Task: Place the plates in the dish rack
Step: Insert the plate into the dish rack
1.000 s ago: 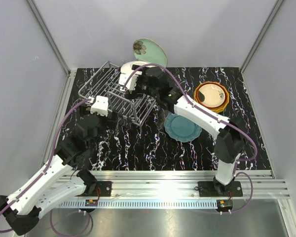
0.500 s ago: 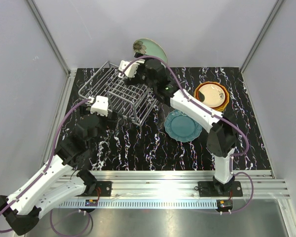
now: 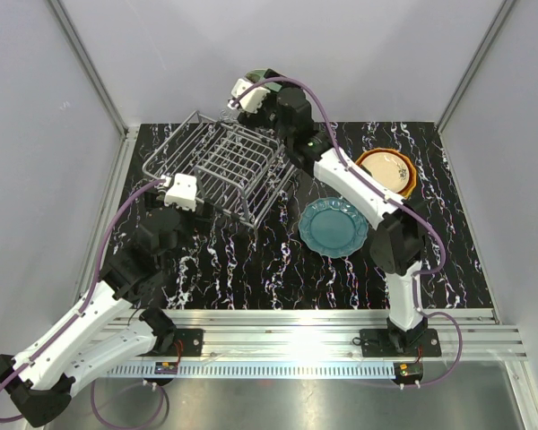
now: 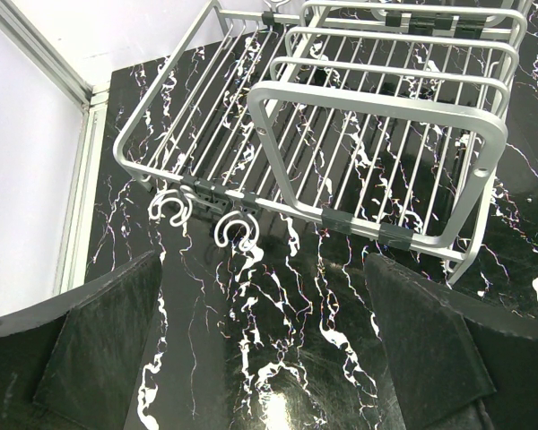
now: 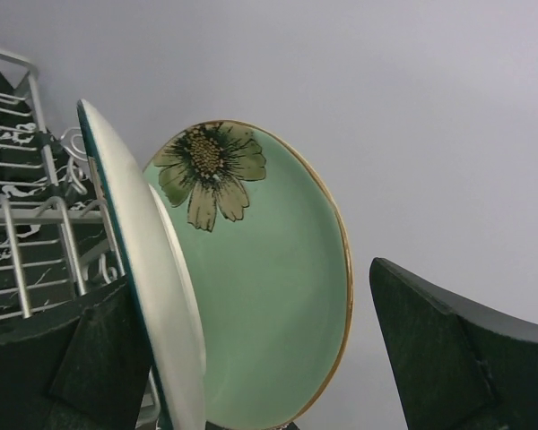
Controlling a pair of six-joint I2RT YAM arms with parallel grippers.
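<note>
R gripper (image 5: 251, 291) moved back; mint plate (image 5: 269, 233), flower print.

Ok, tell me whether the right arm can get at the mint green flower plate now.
Probably yes: the right gripper is open with the mint green flower plate ahead between its fingers, though the white-backed plate beside it crowds one finger.

Ahead of the wide-open left claw (image 4: 267, 354), bare black marbled tabletop (image 4: 287, 313) runs up to the silver wire dish rack (image 4: 359, 152), whose raised frame blocks the way. Between the right claw's (image 5: 260, 358) spread fingers, a white-backed plate (image 5: 161, 296) and a mint-green flower plate (image 5: 269, 269) stand on edge just before the grey back wall (image 5: 412, 116). A dark teal plate (image 3: 334, 227) lies flat right of the rack.
</note>
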